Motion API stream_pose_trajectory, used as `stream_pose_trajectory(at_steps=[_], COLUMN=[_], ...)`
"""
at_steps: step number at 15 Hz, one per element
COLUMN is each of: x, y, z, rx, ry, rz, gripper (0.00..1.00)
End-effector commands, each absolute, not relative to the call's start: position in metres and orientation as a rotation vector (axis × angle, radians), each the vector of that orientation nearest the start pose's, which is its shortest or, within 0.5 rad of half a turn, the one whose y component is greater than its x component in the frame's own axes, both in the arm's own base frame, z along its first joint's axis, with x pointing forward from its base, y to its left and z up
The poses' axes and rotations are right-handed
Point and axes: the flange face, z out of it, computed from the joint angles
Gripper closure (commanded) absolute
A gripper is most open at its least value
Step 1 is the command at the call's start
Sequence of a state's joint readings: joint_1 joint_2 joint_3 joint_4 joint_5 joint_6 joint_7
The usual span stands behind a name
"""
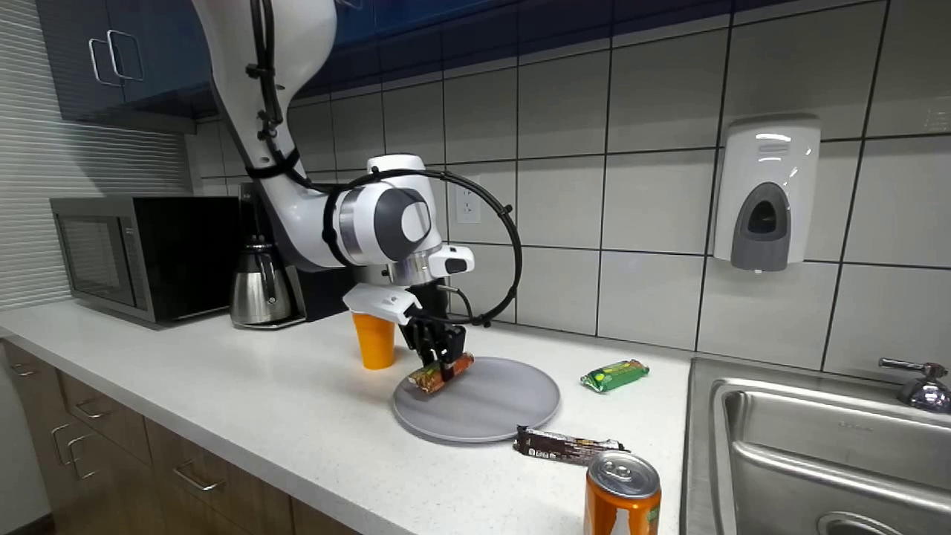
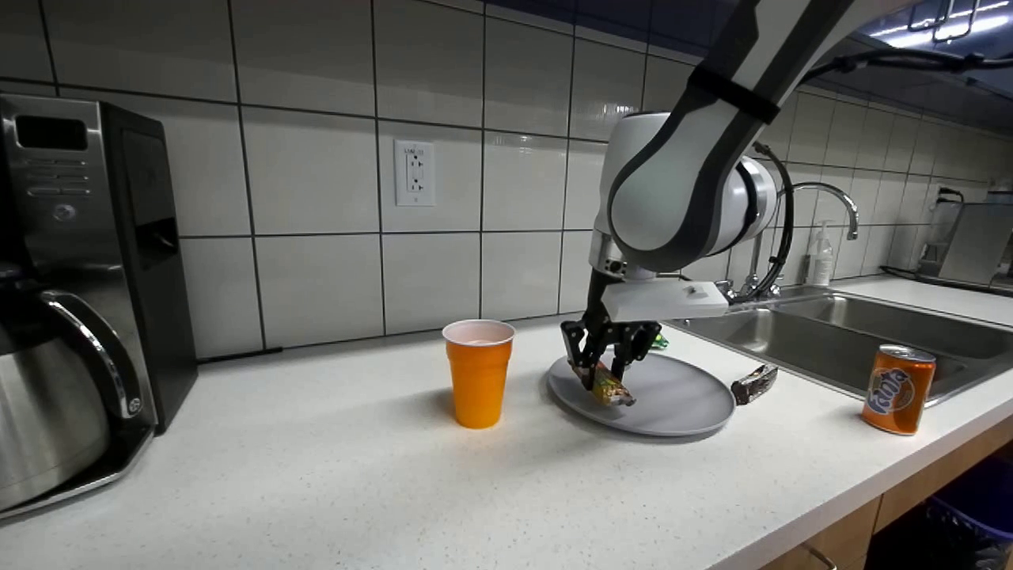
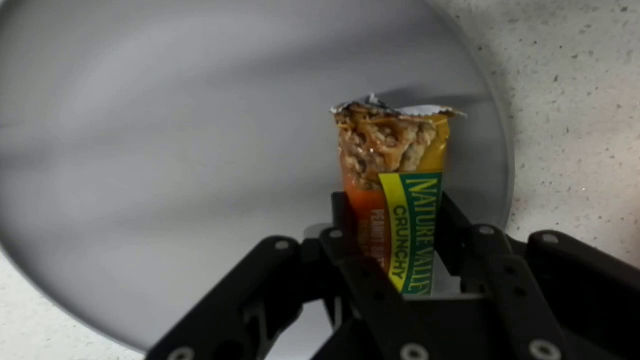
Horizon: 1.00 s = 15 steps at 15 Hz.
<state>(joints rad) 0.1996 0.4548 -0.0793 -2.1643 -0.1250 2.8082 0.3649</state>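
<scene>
Wrist view: the gripper (image 3: 395, 220) pinches the Nature Valley bar (image 3: 392, 195) across its width, one jaw on each long side, with a crimped end projecting ahead of the grip. The bar sits over the gray plate (image 3: 200, 150), inside its rim and off its middle; contact between bar and plate cannot be confirmed. The orange cup (image 2: 479, 380) stands near the plate on that same side. On the counter (image 1: 297, 386), toward the plate's opposite side, a dark-wrapped bar (image 1: 565, 446) lies just beside it and a green packet (image 1: 615, 376) near it. Apply only enough pressure to prevent slip; the contents are judged brittle. Hold the wrapper parallel to the plate. Before any release, confirm that both ends lie inside the plate's rim and that the bar is low. Part the jaws evenly, then raise the gripper vertically to avoid snagging the wrapper.
</scene>
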Motion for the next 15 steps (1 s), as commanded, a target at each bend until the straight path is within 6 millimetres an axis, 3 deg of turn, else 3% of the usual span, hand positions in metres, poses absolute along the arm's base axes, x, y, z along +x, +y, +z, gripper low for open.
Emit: stream_pose_trajectory(at_steps=[1,6,15], x=[0.584,0.578,0.562], y=[0.072,0.070,0.049], z=[0.207,0.221,0.256], rx=[-3.164,-3.155,-3.159], ry=[0.181,0.207,0.365], rz=[-0.300,-0.324,-0.390], gripper=[0.32,0.00,0.00])
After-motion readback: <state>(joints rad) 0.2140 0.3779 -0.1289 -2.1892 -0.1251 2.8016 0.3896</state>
